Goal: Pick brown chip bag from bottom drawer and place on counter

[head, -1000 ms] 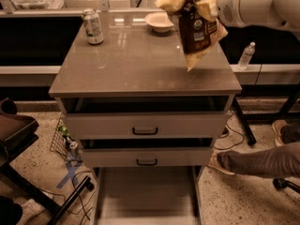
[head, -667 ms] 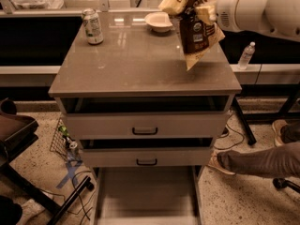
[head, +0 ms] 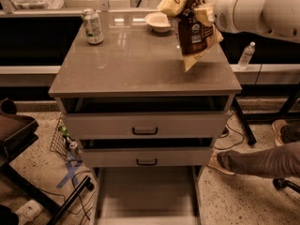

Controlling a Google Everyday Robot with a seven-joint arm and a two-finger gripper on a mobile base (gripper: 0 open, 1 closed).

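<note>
The brown chip bag [head: 193, 31] hangs in the air over the right part of the counter [head: 136, 60], dark brown front facing me, its lower tip just above the surface. My gripper [head: 199, 6] is opening at the bag's top end, at the upper right of the camera view, with the white arm reaching in from the right. The bottom drawer [head: 146, 193] is pulled out below the cabinet and its pale floor is bare.
A green-and-white can [head: 93, 26] stands at the counter's back left. A white bowl [head: 158, 21] sits at the back middle, just left of the bag. A water bottle [head: 246, 55] stands to the right. A person's leg [head: 255, 161] lies right of the cabinet.
The arm and the bag have shifted slightly down over the counter. A person's foot at the lower left has also moved.
</note>
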